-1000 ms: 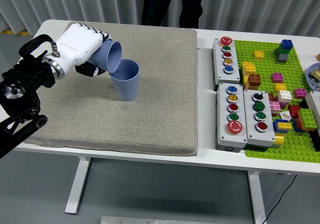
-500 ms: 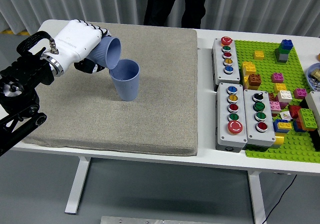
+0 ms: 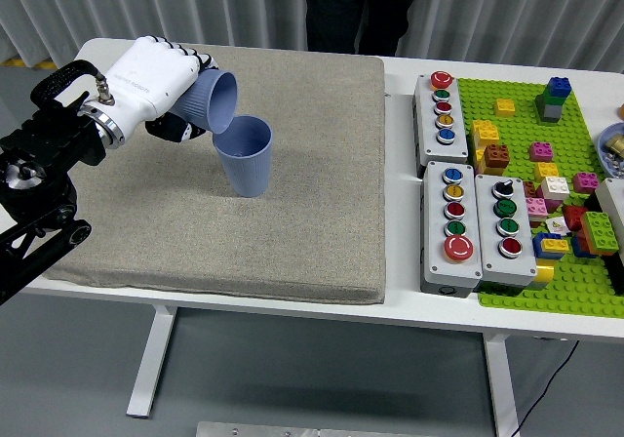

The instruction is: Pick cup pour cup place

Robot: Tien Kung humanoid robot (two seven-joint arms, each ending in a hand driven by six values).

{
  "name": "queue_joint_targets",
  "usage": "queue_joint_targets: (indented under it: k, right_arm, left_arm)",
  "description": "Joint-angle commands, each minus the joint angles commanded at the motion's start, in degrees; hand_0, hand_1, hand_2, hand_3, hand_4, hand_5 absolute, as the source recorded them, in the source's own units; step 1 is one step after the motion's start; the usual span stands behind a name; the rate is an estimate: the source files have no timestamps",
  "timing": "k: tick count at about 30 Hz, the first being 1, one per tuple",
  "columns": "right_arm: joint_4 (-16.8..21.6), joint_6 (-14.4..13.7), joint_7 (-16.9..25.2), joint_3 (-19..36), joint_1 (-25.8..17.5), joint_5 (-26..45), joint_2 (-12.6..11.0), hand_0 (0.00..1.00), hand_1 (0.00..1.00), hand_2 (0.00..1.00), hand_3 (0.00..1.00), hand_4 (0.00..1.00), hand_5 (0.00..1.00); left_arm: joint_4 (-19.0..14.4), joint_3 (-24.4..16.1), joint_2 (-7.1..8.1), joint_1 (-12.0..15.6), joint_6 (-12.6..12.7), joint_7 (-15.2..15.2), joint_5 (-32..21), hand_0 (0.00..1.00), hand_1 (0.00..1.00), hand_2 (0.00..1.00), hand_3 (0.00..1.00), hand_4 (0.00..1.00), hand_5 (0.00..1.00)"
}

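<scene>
Left hand [image 3: 151,84] had its fingers closed round 1 blue cup [image 3: 213,102], tipped mouth-down over the upright second cup [image 3: 244,155] on the grey mat [image 3: 292,222]. Risk: rims looked touching, so a nudge could topple the standing cup or spill outside it

We log mat [image 3: 195,232] on table [image 3: 409,315] left, standing cup [image 3: 245,156] on mat, tilted cup [image 3: 211,101] above-left in left hand [image 3: 156,86], button boxes [image 3: 476,224] right, brick baseplate [image 3: 546,164] beyond.
</scene>
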Motion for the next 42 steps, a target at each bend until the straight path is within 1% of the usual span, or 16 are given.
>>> queue_joint_targets:
  k: [5,10,12,14,16,19,20,22,23,24,25,32,34,37,39,42]
  right_arm:
    - [0.00,0.01,-0.02,0.00,0.01,-0.07,0.03,0.675,0.680,0.695,0.645,0.430,0.166]
    - [0.00,0.04,-0.06,0.15,-0.12,-0.34,0.10,0.675,0.680,0.695,0.645,0.430,0.164]
    - [0.00,0.10,-0.06,0.14,-0.17,-0.48,0.08,0.675,0.680,0.695,0.645,0.430,0.164]
    - [0.00,0.10,-0.14,0.18,-0.24,-0.70,0.18,0.675,0.680,0.695,0.646,0.429,0.164]
    - [0.00,0.11,-0.16,0.19,-0.31,-0.80,0.25,0.675,0.680,0.695,0.646,0.429,0.164]
    - [0.00,0.13,-0.29,0.17,-0.49,-1.21,0.39,0.674,0.680,0.695,0.646,0.429,0.164]
    - [0.00,0.15,-0.34,0.20,-0.51,-1.40,0.41,0.674,0.680,0.695,0.646,0.429,0.164]
    - [0.00,0.19,-0.38,0.15,-0.62,-1.87,0.45,0.674,0.680,0.695,0.646,0.429,0.164]
    - [0.00,0.23,-0.44,0.18,-0.74,-2.10,0.50,0.674,0.680,0.695,0.646,0.429,0.164]
    - [0.00,0.24,-0.46,0.18,-0.77,-2.15,0.51,0.674,0.680,0.695,0.646,0.429,0.164]
    - [0.00,0.24,-0.52,0.29,-0.89,-2.39,0.57,0.675,0.680,0.696,0.646,0.429,0.164]
    - [0.00,0.29,-0.54,0.23,-0.91,-2.57,0.61,0.675,0.680,0.696,0.646,0.428,0.164]
    - [0.00,0.30,-0.53,0.20,-0.87,-2.54,0.61,0.675,0.680,0.696,0.646,0.428,0.164]
    - [0.00,0.30,-0.44,0.11,-0.65,-2.25,0.53,0.675,0.680,0.694,0.645,0.428,0.164]
    - [0.00,0.30,-0.42,0.14,-0.60,-2.26,0.53,0.675,0.680,0.694,0.645,0.428,0.164]
    - [0.00,0.28,-0.41,0.18,-0.55,-2.27,0.56,0.675,0.680,0.694,0.645,0.428,0.164]
  left_arm:
    - [1.15,-1.65,-0.59,0.87,3.00,-1.68,0.00,0.607,0.543,0.600,0.565,0.559,0.002]
    - [3.65,-5.05,-1.56,2.63,8.63,-4.88,0.00,0.605,0.537,0.576,0.564,0.560,0.002]
    - [5.23,-7.51,-2.56,3.79,11.60,-7.09,0.00,0.605,0.537,0.576,0.564,0.560,0.002]
    - [8.53,-10.80,-4.68,5.40,15.16,-10.26,-4.82,0.594,0.534,0.561,0.557,0.565,0.002]
    - [11.01,-13.31,-6.25,6.68,17.02,-12.95,-9.66,0.594,0.534,0.561,0.557,0.565,0.002]
    - [14.96,-16.96,-9.17,9.02,18.17,-17.53,-16.62,0.593,0.533,0.558,0.554,0.565,0.002]
    - [16.39,-17.57,-9.93,9.52,18.34,-19.45,-18.86,0.593,0.533,0.558,0.554,0.565,0.002]
    - [19.04,-19.59,-11.76,10.77,16.28,-22.86,-23.70,0.593,0.533,0.558,0.554,0.565,0.002]
    - [20.61,-20.92,-13.17,11.74,15.47,-24.80,-26.31,0.593,0.533,0.558,0.554,0.565,0.002]
    - [21.04,-21.24,-13.53,11.96,15.30,-25.42,-28.54,0.593,0.533,0.558,0.554,0.565,0.002]
    - [22.35,-22.35,-14.77,12.75,14.35,-26.44,-31.15,0.596,0.539,0.557,0.547,0.564,0.002]
    - [27.03,-25.14,-19.50,14.51,12.79,-29.23,-47.91,0.592,0.539,0.553,0.545,0.569,0.002]
    - [27.53,-25.23,-20.07,14.62,12.79,-29.37,-53.12,0.592,0.539,0.553,0.545,0.569,0.002]
    - [29.50,-25.38,-21.72,14.59,10.91,-29.80,-60.20,0.587,0.535,0.552,0.544,0.568,0.002]
    - [30.87,-25.43,-22.51,14.57,10.61,-30.26,-65.04,0.587,0.535,0.552,0.544,0.568,0.002]
    - [31.89,-25.61,-23.08,14.73,10.23,-30.62,-72.11,0.587,0.535,0.552,0.544,0.568,0.002]
